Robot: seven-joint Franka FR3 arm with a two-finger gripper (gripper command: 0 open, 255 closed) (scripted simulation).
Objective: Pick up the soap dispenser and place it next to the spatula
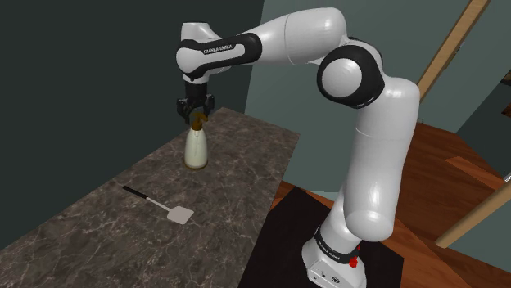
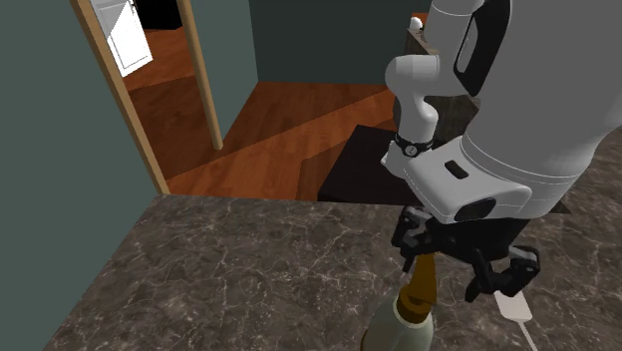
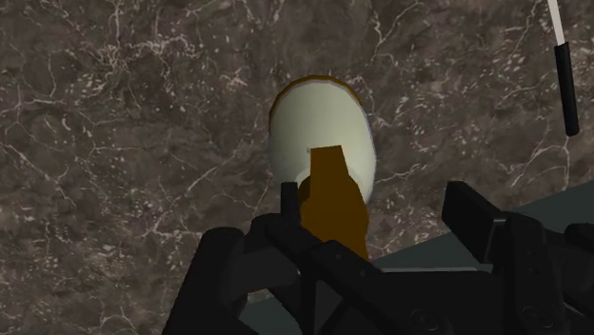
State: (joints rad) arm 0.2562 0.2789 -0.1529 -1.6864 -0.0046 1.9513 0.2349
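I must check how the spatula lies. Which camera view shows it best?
The shoulder view: the spatula lies whole on the dark veined counter, black handle and white blade both visible. The wrist view shows part of its handle; the second exterior view shows a piece of its white blade.

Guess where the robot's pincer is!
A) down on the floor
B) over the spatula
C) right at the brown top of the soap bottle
C: the pincer hangs at the brown pump of the soap dispenser, its fingers apart on either side, while the spatula lies apart on the dark counter.
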